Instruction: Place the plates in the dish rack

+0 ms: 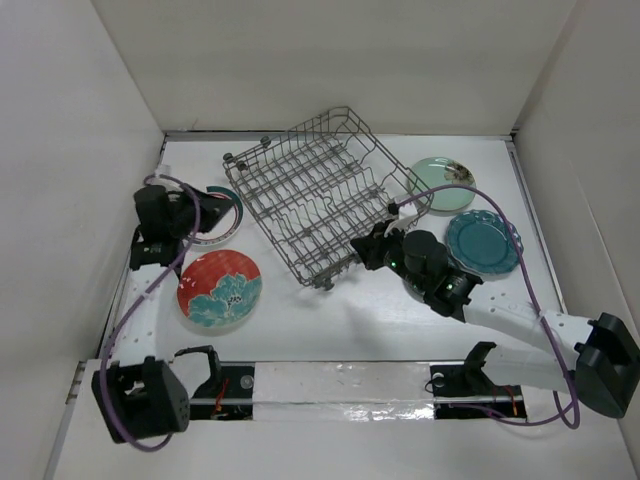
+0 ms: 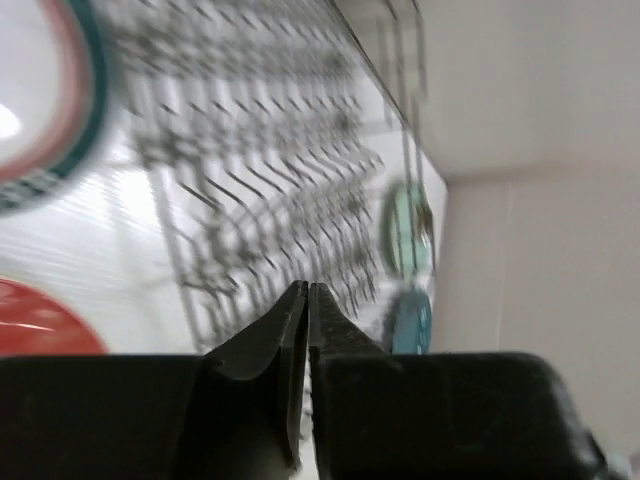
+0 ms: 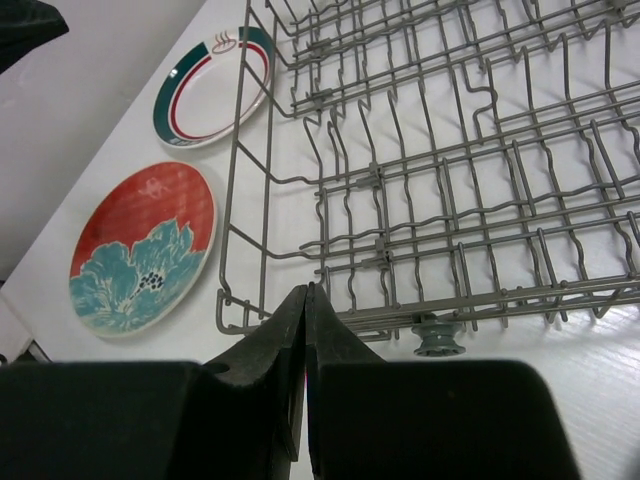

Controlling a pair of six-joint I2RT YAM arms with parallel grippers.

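The grey wire dish rack (image 1: 312,192) stands at an angle in the middle of the table, with no plate in it. A red-and-teal floral plate (image 1: 219,288) lies flat to its near left. A teal ring-pattern plate (image 1: 218,228) lies behind that one, partly under my left gripper (image 1: 222,196), which is shut and empty. A pale mint plate (image 1: 441,183) and a dark teal scalloped plate (image 1: 482,242) lie to the right of the rack. My right gripper (image 1: 364,250) is shut and empty, close to the rack's near edge (image 3: 330,318).
White walls close in the table on the left, back and right. A small rack wheel (image 3: 437,338) sits to the near left of my right fingertips (image 3: 320,300). The left wrist view is motion-blurred and shows the rack (image 2: 280,180) ahead.
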